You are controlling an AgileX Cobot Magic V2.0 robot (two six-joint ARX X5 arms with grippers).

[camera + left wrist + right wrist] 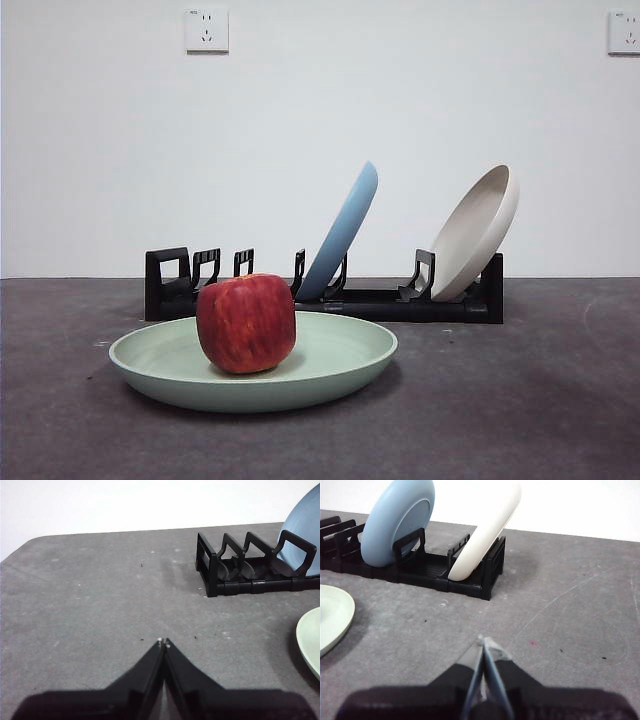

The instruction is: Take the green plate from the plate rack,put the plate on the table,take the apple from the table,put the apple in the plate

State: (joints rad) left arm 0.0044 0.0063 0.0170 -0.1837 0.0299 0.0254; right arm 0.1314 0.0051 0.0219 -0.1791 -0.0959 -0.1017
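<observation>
Apple [246, 322] sits in green plate [340, 365] on table [520, 400], no writing legible.

You had a red apple [246, 322], faintly streaked with a yellowish patch near its top, against a pale mint green plate [340, 362] on the dark grey, lightly speckled table [520, 400]. The plate rack [400, 300] was black, its two plates light blue [343, 232] and cream-white [478, 232]. Both grippers [164, 642] [483, 641] showed black.

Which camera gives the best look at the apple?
The front view: the apple sits whole and close in the green plate. Neither wrist view shows the apple; each catches only an edge of that plate.
</observation>
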